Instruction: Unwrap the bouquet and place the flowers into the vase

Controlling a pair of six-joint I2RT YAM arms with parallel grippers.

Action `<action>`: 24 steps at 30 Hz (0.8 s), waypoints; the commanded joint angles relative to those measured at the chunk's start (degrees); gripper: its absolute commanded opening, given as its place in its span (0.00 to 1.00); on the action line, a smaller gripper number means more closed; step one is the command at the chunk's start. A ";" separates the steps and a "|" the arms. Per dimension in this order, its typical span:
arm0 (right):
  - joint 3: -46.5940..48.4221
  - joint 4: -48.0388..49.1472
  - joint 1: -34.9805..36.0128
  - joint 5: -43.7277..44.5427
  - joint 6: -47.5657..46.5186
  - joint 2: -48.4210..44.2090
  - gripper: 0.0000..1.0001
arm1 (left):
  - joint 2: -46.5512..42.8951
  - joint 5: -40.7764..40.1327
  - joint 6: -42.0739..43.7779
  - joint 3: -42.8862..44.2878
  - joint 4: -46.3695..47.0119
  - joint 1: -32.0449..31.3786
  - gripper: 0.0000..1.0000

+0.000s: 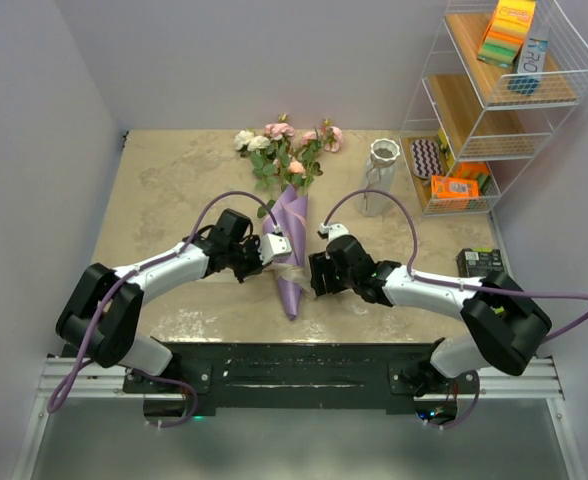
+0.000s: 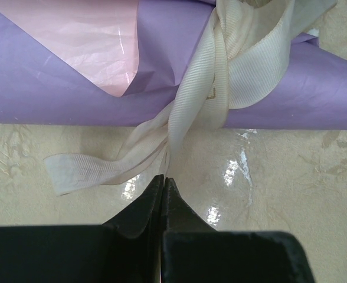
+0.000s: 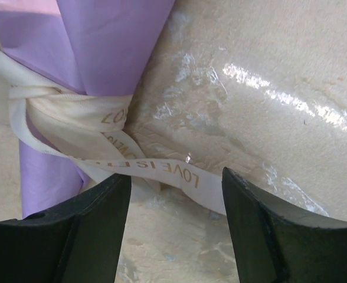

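The bouquet (image 1: pixel 290 235) lies flat at the middle of the tabletop (image 1: pixel 174 180), its flowers (image 1: pixel 286 150) fanned toward 12 o'clock and the tip of the lilac paper cone (image 2: pixel 73 100) pointing to 6 o'clock. A cream ribbon (image 2: pixel 221 76) is knotted around the cone.

The left arm (image 1: pixel 174 265) reaches in from 9 o'clock. Its jaws are pressed together, and one ribbon strand narrows down to the point where the tips meet, pinched there. The right arm (image 1: pixel 424 285) comes in from 3 o'clock. Its jaws stand apart, low over the tabletop, with a printed ribbon tail (image 3: pixel 161 168) lying across the gap between them, untouched.

The vase (image 1: pixel 381 175) stands upright at 1 o'clock from the bouquet, apart from it. The right arm's purple cable (image 1: pixel 374 200) arcs across its front in the top view. Just beside the vase, at 2 o'clock, a white wire shelf rack (image 1: pixel 504 100) holds sponges and boxes. A small black box (image 1: pixel 479 262) sits at 3 o'clock near the tabletop's edge.
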 commanded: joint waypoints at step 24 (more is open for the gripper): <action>2.24 4.09 -0.03 -2.31 0.80 -2.80 0.00 | -3.95 0.26 -3.65 2.27 -0.10 -0.13 0.00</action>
